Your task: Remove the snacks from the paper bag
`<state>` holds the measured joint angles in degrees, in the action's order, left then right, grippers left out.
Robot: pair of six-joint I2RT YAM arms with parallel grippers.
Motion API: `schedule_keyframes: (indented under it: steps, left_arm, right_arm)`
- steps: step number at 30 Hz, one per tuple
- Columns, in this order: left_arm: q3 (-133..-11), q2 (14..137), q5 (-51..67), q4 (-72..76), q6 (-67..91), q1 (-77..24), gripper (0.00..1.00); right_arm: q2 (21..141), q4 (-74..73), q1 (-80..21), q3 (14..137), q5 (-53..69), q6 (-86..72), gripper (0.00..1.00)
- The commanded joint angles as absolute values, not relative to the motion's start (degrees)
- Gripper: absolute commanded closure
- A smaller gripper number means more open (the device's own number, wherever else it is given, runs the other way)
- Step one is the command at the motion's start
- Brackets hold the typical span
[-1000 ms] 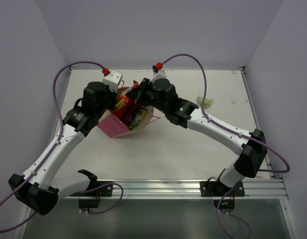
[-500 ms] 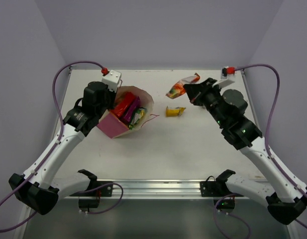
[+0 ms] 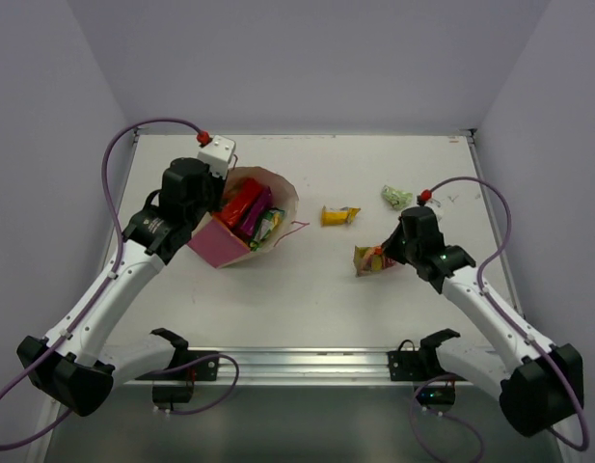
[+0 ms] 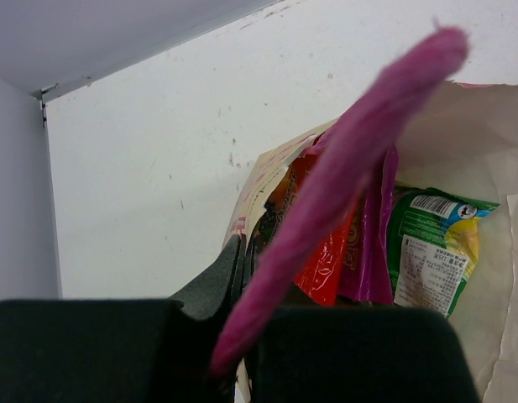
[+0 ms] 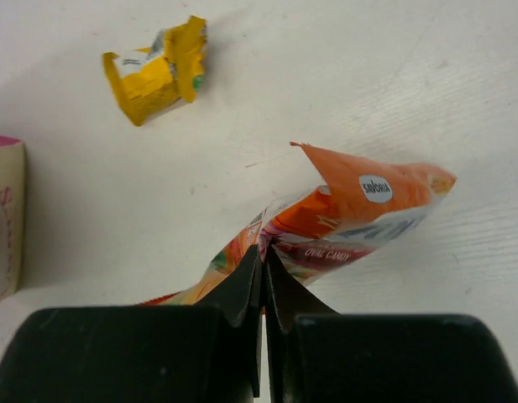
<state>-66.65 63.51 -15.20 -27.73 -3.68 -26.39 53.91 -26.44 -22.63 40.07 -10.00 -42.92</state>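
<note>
The paper bag (image 3: 282, 191) lies tilted on the table's left, mouth toward the right, with red (image 3: 239, 201), magenta (image 3: 256, 206) and green (image 3: 269, 224) packets inside. My left gripper (image 3: 218, 183) is shut on the bag's rim (image 4: 257, 189); a pink cord handle (image 4: 351, 168) crosses the left wrist view, where red (image 4: 330, 256) and green (image 4: 431, 252) packets show. My right gripper (image 3: 386, 253) is shut on the orange candy bag (image 5: 368, 201), low over the table (image 3: 366, 258). A yellow packet (image 3: 339, 214) and a pale green piece (image 3: 397, 197) lie on the table.
The bag's thin pink cord handle (image 3: 295, 228) trails on the table beside its mouth. The yellow packet also shows at the upper left of the right wrist view (image 5: 156, 74). A metal rail (image 3: 307, 365) runs along the near edge. Walls close in the table.
My right arm swung from the far right back toward the near right and lowered the candy bag to the table. The pale green piece shows again. The left arm and bag stayed put.
</note>
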Motion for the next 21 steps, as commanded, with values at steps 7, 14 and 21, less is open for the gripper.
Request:
schedule_keyframes:
  steps: [7,14,21]
  left_arm:
    - [-67.5,61.6,-13.6,-23.6,-4.0,-26.5,1.00]
    - [-68.0,61.9,-13.3,-23.6,-4.2,-26.4,1.00]
    - [-67.9,61.8,-13.2,-23.5,-4.2,-26.5,1.00]
  right_arm:
    - [73.7,-22.4,-19.9,51.7,-10.0,-43.3,0.68]
    - [69.3,-24.3,-28.6,64.1,-13.2,-37.6,0.27]
    - [74.4,-26.0,-43.4,79.8,-12.1,-35.8,0.29]
